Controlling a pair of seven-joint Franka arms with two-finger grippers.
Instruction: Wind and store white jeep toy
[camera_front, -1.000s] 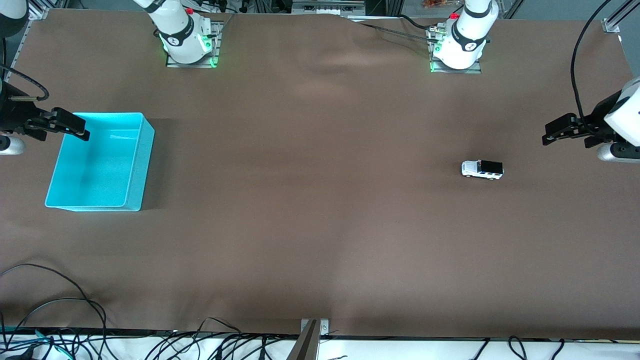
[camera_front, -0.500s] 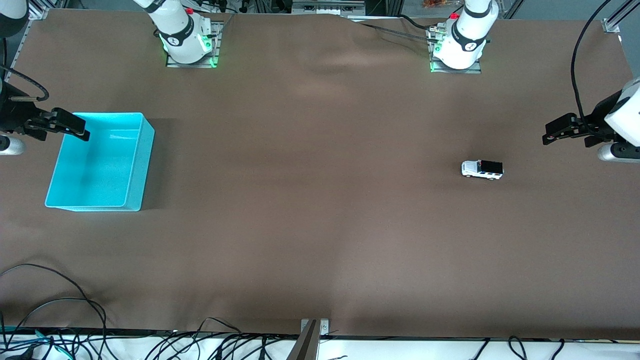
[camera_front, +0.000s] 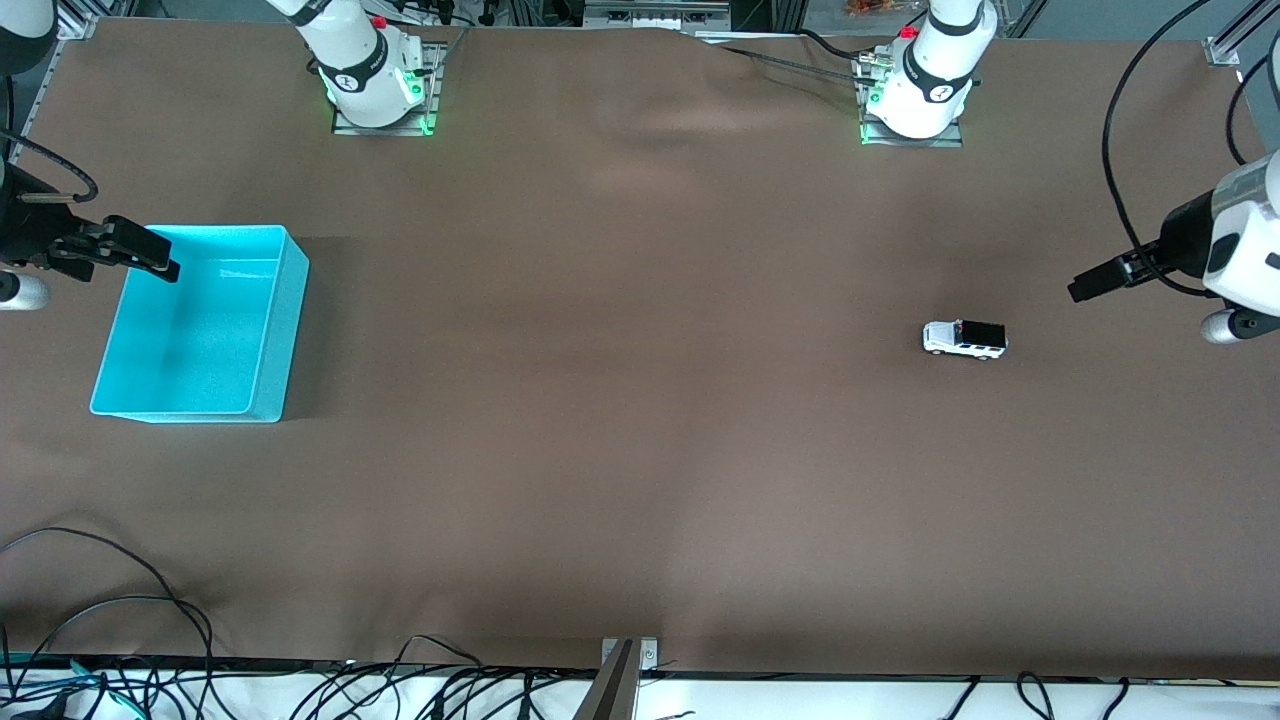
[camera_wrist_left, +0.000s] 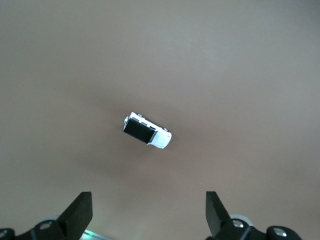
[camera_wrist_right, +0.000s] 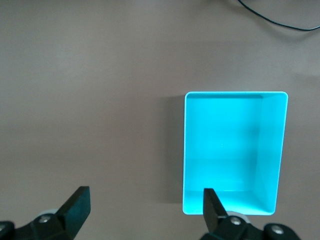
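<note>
Right now nothing is in hand yet: the opening step, the reach for the toy, is what's on. About midway between front and back sits the white jeep toy (camera_front: 964, 340), wheels down on the brown table (camera_front: 640, 450), toward the left arm's end, all alone with bare cloth around it. The left gripper (camera_front: 1090, 283) hangs in the air over the table close to the jeep but not above it, fingers spread wide and empty; in the left wrist view the jeep (camera_wrist_left: 147, 131) lies between and ahead of the two fingertips (camera_wrist_left: 80, 212). My read: the next move calls for bringing that gripper over the little car, lining its fingers across the narrow body, and dropping low, a tiny target. At the right arm's end, the cyan bin (camera_front: 285, 330) stands open and empty, well apart from the toy. The right gripper (camera_front: 145, 256) waits over the bin's edge, jaws released, holding nothing.
</note>
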